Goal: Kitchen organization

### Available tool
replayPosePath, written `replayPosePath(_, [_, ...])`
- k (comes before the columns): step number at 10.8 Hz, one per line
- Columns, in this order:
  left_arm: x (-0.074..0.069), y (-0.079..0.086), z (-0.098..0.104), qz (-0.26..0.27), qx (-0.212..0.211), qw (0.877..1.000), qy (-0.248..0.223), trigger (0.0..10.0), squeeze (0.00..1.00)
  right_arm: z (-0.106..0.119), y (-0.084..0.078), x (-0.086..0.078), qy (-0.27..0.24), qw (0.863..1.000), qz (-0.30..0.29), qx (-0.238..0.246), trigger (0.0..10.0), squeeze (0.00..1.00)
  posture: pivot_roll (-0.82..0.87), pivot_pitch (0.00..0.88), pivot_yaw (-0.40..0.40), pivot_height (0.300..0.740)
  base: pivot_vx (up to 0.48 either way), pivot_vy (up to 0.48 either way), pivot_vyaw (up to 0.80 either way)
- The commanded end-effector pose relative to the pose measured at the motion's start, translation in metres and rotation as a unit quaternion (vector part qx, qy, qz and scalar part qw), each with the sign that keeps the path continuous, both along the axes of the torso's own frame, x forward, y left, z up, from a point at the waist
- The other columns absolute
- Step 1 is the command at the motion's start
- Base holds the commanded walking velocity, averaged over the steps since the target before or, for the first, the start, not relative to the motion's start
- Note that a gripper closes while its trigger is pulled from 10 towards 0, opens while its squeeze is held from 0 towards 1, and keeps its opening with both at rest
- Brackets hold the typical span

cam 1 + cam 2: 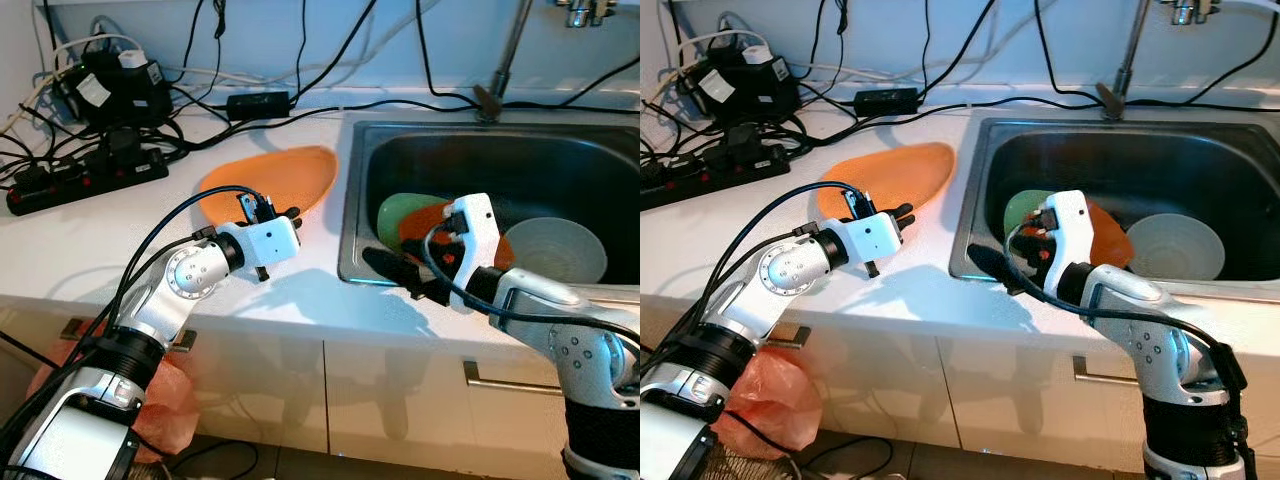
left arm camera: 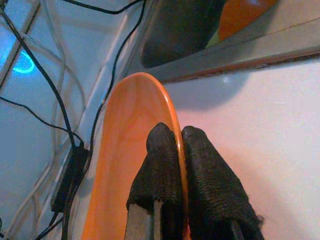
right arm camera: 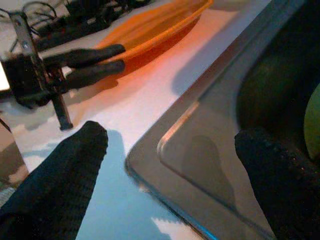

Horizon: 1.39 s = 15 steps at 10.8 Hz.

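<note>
Head views: orange plate (image 1: 270, 180) lies on the white table (image 1: 90, 250) just left of the sink (image 1: 480, 140), its long axis slanting from near-left up toward the sink's far corner. Left gripper (image 1: 283, 215) sits at the plate's near rim, so the left arm is the nearer one by far. Right gripper (image 1: 990, 268) hangs over the sink's front left corner, apart from the plate, which lies to its left and further back. In the sink: a green dish (image 1: 1020, 212), an orange dish (image 1: 1108, 240) and a grey bowl (image 1: 1175, 245). Left wrist view: jaws nearly closed, pinching the plate's rim between the two black fingers (image 2: 162, 165); plate runs straight ahead along the finger line. Right wrist view: jaws wide and empty, straddling the sink corner, with the plate and left gripper ahead across the table. Judgement: coming move is mainly the right arm's, swinging in from the sink to take and raise the plate's far rim while the left gripper stays near the near rim.
</note>
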<state>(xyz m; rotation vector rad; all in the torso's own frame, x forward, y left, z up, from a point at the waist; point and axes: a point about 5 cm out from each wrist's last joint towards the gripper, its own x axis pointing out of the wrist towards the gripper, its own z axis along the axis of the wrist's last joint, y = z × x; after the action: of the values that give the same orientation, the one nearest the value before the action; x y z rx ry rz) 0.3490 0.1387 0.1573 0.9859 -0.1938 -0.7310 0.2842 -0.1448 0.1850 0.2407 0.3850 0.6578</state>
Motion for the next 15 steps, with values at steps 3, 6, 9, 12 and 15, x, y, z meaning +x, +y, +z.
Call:
replayPosePath(3, [-0.009,0.0,-0.028,0.01,0.028,1.0,0.011,0.0,0.0,0.004,-0.003,0.007,0.006,0.999,-0.027,0.043,10.0,0.0,0.01,0.03,0.054,0.74,0.0,0.0,0.0])
replayPosePath(6, [-0.026,-0.019,-0.023,-0.021,-0.003,0.996,-0.089,0.0,0.0,0.012,-0.005,0.027,0.012,0.992,-0.08,0.098,10.0,0.0,0.03,0.033,0.04,0.74,0.0,0.0,0.0])
replayPosePath(9, [-0.035,-0.047,-0.021,-0.061,-0.028,0.987,-0.147,0.0,0.0,0.029,0.008,0.047,-0.006,0.983,-0.107,0.148,10.0,0.0,0.02,0.057,0.048,0.74,0.0,0.0,0.0])
replayPosePath(12, [-0.037,-0.078,-0.011,-0.109,-0.041,0.975,-0.188,0.0,0.0,0.04,0.022,0.055,-0.018,0.979,-0.107,0.172,10.0,0.0,0.01,0.055,0.069,0.74,0.0,0.0,0.0])
replayPosePath(15, [-0.038,-0.087,0.001,-0.111,-0.071,0.965,-0.229,0.0,0.0,0.05,0.025,0.061,-0.027,0.975,-0.121,0.186,0.0,0.0,0.0,0.053,0.051,0.74,0.0,0.0,0.0])
